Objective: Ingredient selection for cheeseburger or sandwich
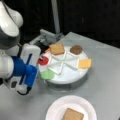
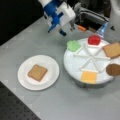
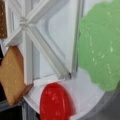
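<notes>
A white round divided tray [image 1: 67, 78] [image 2: 72, 65] holds the ingredients: green lettuce [image 1: 47, 74] [image 2: 73, 45], a red tomato [image 1: 43, 60] [image 2: 94, 39], a toast square [image 1: 57, 48] [image 2: 112, 49], a brown patty [image 1: 76, 49] [image 2: 113, 69] and yellow cheese [image 1: 84, 63] [image 2: 89, 76]. A second toast square [image 1: 72, 115] [image 2: 37, 72] lies alone on the white paper plate [image 1: 53, 107] [image 2: 23, 80]. My gripper [image 1: 37, 65] [image 2: 67, 30] hovers at the tray's edge, near the lettuce and tomato. It holds nothing that shows. The wrist view shows lettuce [image 3: 100, 50], tomato [image 3: 56, 102] and toast [image 3: 12, 75], but no fingers.
A grey metal fixture [image 1: 50, 35] [image 2: 92, 16] and an upright pole [image 1: 55, 15] stand just behind the tray. The plate sits on the grey table in front of the tray. A dark perforated surface [image 2: 10, 105] borders the table.
</notes>
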Controlling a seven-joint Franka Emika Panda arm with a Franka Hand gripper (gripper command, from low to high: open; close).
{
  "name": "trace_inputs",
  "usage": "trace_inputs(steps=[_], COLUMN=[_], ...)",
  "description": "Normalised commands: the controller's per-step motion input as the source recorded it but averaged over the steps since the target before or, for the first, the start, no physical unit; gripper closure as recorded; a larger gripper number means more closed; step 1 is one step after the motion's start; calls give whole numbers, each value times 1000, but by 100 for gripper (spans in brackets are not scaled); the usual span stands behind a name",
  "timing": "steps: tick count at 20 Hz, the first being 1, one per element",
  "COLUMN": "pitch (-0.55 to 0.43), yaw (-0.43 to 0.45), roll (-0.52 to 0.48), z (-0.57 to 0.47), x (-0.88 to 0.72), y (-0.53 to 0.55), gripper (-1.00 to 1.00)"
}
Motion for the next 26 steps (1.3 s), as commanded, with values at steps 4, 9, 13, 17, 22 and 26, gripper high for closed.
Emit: trace_inputs(steps=[4, 9, 13, 17, 22, 26], pitch=[11, 11, -18, -52, -93, -129], yaw=[247, 188, 133, 137, 140, 119], roll=[513, 517, 537, 522, 447, 402], z=[-189, -213, -201, -157, -133, -155], x=[320, 235, 211, 244, 292, 312], y=[-500, -342, -262, -201, -154, -100], gripper=[-100, -100, -100, -100, -100, -100])
